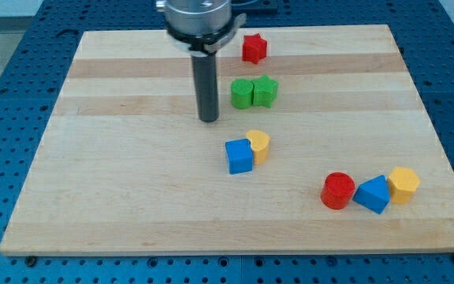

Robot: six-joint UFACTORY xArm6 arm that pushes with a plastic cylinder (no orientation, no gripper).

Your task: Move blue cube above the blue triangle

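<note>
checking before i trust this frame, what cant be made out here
- Camera view: the arm above the rod is cut off by the view's top edge.
- The yellow block is partly hidden by the blue cube touching it.
- Whether my tip touches the board cannot be told.

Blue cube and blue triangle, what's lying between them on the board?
Bare wood and the red cylinder in the camera view between the blue cube and the blue triangle; the cylinder sits right beside the triangle.
</note>
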